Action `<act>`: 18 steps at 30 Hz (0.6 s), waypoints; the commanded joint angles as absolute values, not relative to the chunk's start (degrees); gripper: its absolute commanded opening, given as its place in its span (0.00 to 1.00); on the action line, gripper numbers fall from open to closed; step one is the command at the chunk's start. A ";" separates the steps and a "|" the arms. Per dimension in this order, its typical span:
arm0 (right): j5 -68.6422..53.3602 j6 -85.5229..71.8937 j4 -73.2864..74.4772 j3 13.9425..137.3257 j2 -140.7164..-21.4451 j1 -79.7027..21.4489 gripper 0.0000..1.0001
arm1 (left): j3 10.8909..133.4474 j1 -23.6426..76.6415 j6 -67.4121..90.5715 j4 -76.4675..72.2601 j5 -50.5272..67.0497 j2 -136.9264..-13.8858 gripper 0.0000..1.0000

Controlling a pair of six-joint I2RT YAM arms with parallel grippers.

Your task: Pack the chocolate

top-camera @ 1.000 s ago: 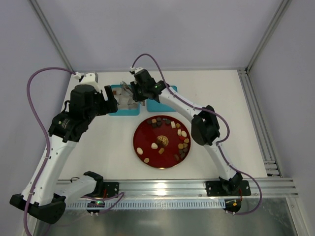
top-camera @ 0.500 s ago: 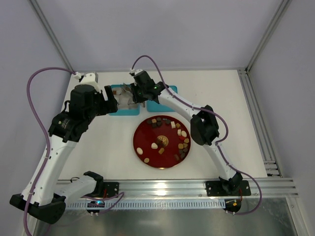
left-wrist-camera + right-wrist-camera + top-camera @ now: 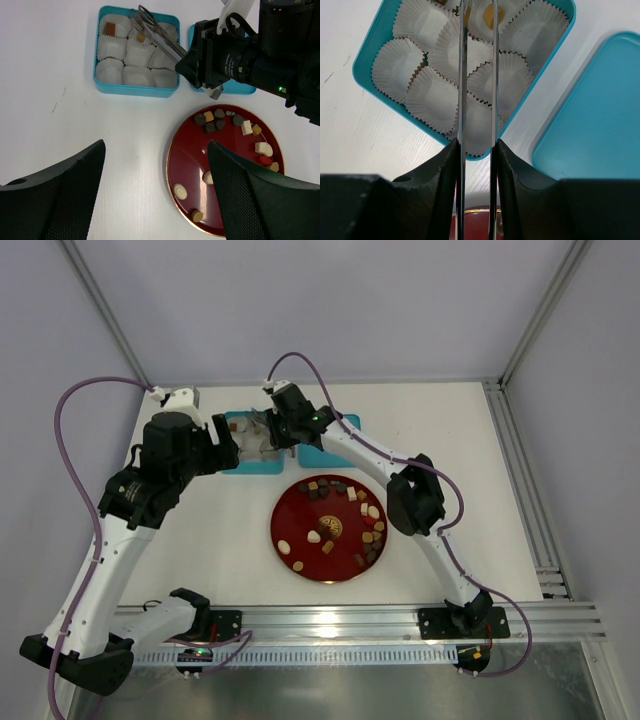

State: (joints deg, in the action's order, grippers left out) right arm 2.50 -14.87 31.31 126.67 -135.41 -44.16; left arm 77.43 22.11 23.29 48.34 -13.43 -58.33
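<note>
The left gripper (image 3: pixel 156 150) hangs released, fingers wide apart, over the counter (image 3: pixel 60 115) near the left edge of a teal box (image 3: pixel 136 90). The box is lined with white paper cups (image 3: pixel 111 72) — two hold chocolate (image 3: pixel 109 28), one in a corner cup, one in the next cup, at the tips of the tongs (image 3: pixel 160 37). The right gripper (image 3: pixel 476 152) is clenched on the tongs. The lid (image 3: pixel 600 125) lies just right of the box. Most chocolate sits on the red plate (image 3: pixel 182 170) — dark, tan and white pieces.
</note>
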 commanded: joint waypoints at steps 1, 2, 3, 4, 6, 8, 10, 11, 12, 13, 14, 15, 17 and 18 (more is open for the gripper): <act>4.83 -13.36 29.44 131.03 -131.93 -44.38 0.37 | 77.61 21.97 22.32 47.73 -13.27 -57.31 0.81; 5.27 -13.27 30.05 131.57 -131.75 -44.38 0.37 | 77.69 21.97 22.32 47.72 -13.27 -57.39 0.81; 5.45 -13.18 30.23 131.75 -131.40 -44.38 0.36 | 77.78 22.06 22.41 47.90 -13.27 -57.31 0.81; 5.71 -13.18 30.50 131.57 -130.27 -44.38 0.37 | 77.78 21.97 22.41 47.90 -13.27 -57.39 0.81; 6.41 -13.36 30.41 130.35 -128.33 -44.38 0.36 | 77.87 21.97 22.50 47.81 -13.27 -57.22 0.81; 6.59 -13.62 29.97 127.19 -124.39 -44.38 0.36 | 77.87 21.97 22.59 47.81 -13.36 -57.22 0.81; 6.85 -13.80 29.79 123.25 -121.39 -44.47 0.36 | 77.78 21.97 22.59 47.64 -13.54 -57.22 0.81; 6.94 -13.89 30.14 122.00 -118.24 -44.47 0.36 | 77.78 21.97 22.59 47.64 -13.62 -57.30 0.81; 7.20 -13.97 30.84 121.04 -116.82 -44.56 0.36 | 77.70 21.97 22.67 47.64 -13.71 -57.30 0.81; 7.38 -13.89 31.28 118.33 -114.98 -44.65 0.36 | 77.61 21.97 22.76 47.46 -13.71 -57.22 0.81; 7.82 -14.06 32.59 116.65 -111.65 -44.74 0.35 | 77.43 21.97 22.76 47.46 -13.80 -57.22 0.81; 7.91 -14.67 33.22 112.63 -109.53 -45.00 0.35 | 77.26 21.97 22.85 47.37 -13.97 -57.13 0.81; 7.74 -15.46 35.14 108.04 -105.66 -45.35 0.35 | 76.47 21.97 23.20 46.94 -14.06 -57.04 0.81; 7.65 -15.99 36.03 105.84 -101.73 -45.61 0.35 | 76.29 21.97 23.46 46.59 -14.06 -57.04 0.81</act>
